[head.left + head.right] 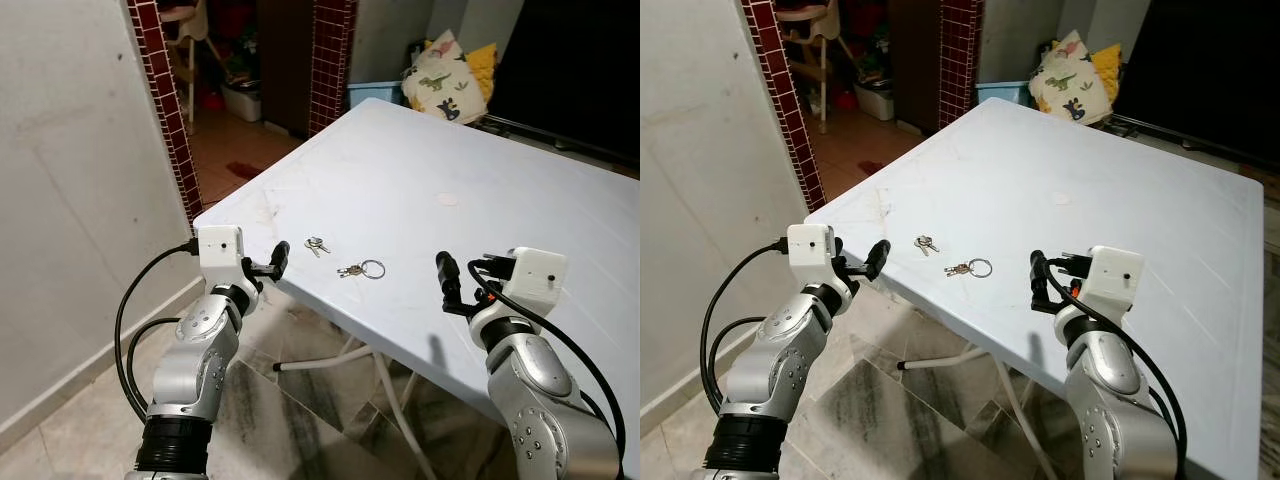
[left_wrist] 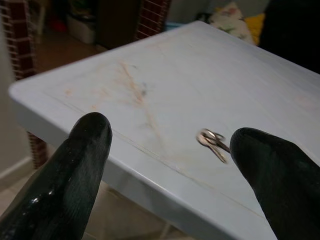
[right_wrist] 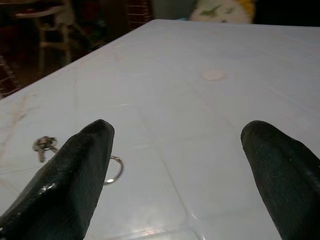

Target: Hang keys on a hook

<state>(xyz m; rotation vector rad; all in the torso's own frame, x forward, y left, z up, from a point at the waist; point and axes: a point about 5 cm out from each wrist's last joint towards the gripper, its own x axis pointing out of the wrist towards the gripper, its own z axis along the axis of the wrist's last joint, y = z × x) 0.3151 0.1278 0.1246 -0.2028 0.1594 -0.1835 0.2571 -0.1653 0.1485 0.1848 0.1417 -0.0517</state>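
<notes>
Two small sets of keys lie near the front left corner of the pale blue table [image 1: 420, 180]. One is a little bunch of keys [image 1: 317, 245], also in the left wrist view as keys [image 2: 214, 142]. The other is a key on a round ring [image 1: 364, 269], its ring [image 3: 115, 170] partly hidden behind a finger. My left gripper [image 1: 278, 258] is open, just off the table's corner, left of the bunch. My right gripper [image 1: 447, 277] is open above the table's front edge, right of the ring. No hook is in sight.
A white wall [image 1: 70, 170] stands on the left, with a red brick doorway [image 1: 165, 110] behind it. The table's white legs [image 1: 340, 355] stand on a tiled floor. A dinosaur-print cushion [image 1: 445, 80] sits beyond the table's far end.
</notes>
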